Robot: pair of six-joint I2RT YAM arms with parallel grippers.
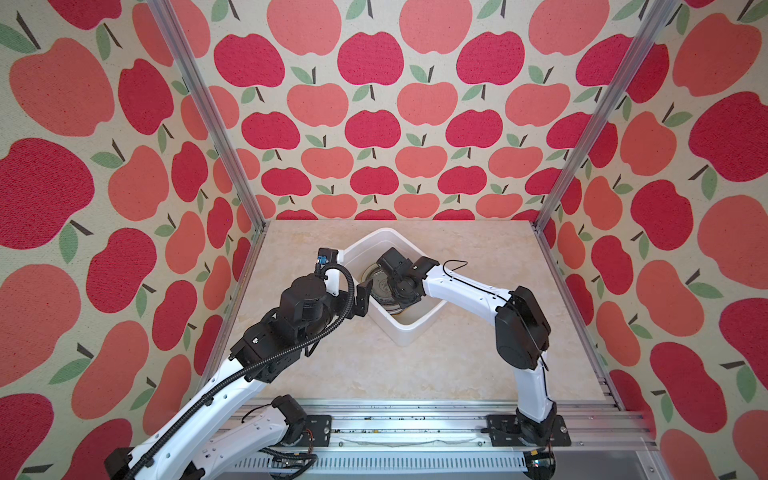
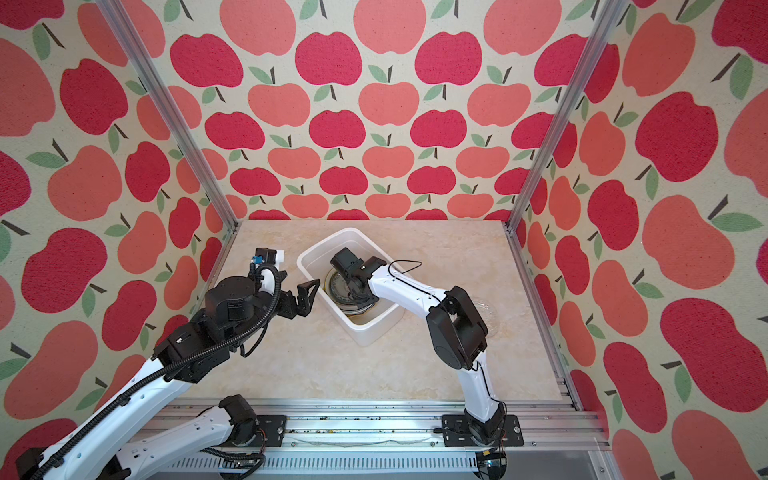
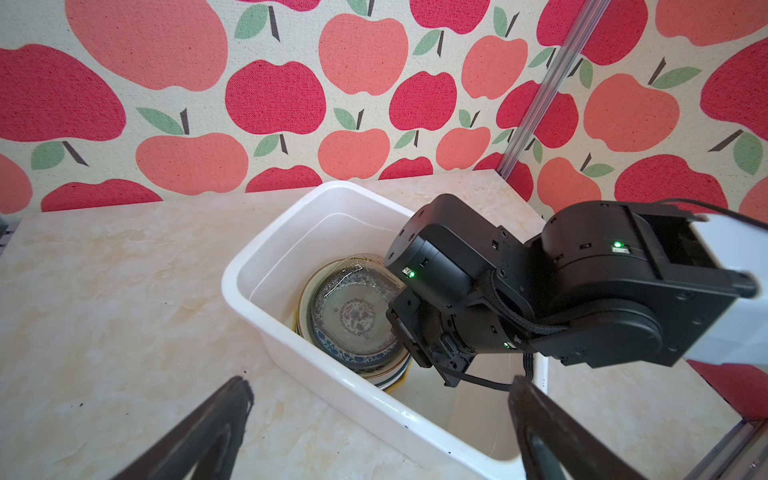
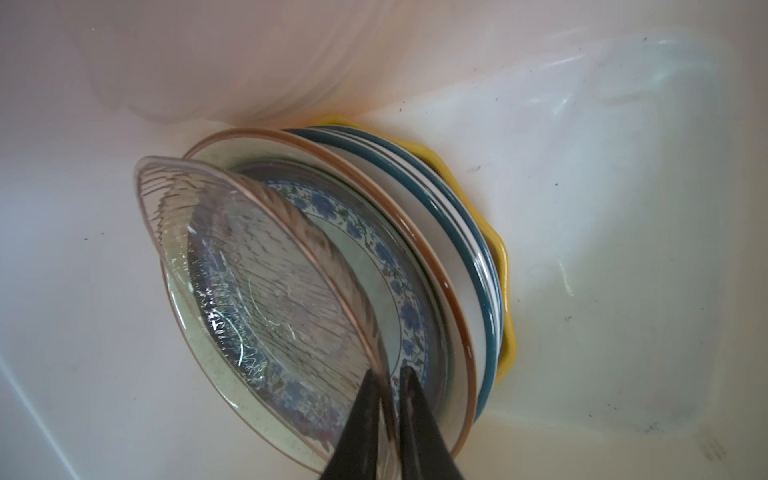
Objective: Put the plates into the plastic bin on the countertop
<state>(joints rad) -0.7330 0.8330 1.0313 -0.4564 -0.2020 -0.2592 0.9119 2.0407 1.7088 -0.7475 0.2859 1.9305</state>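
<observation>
**Right claw point(image 4: 390, 374) grips a glass plate point(image 4: 257, 270) inside the bin point(image 1: 401, 336); left claw point(image 2: 301, 301) open**

Both arms stand on the near rail point(image 1: 415, 426). The left arm point(image 1: 199, 399) leans forward and to the right, low over the bench point(image 1: 457, 353), with its wrist turned toward the bin. The left claw hangs just beside the bin's left wall, with its jaws wide apart and nothing between them. The right arm point(image 1: 532, 395) rises from its base and bends sharply at the elbow. Its forearm goes left and far, over the bin's rim, and the wrist points down into the bin.

In both top views this wrist hides the right claw. Only the right wrist view shows it, closed on the rim of the glass plate. The plate stands tilted and leans over the stack point(image 4: 457, 257). The stack leans tilted against the bin's wall. A blue flowered plate is on top, then a brown-rimmed one, then teal-rimmed ones, and a yellow scalloped one is lowest.

A top view shows a clear dish point(image 2: 493, 316) on the bench just behind the right elbow, partly hidden.
</observation>
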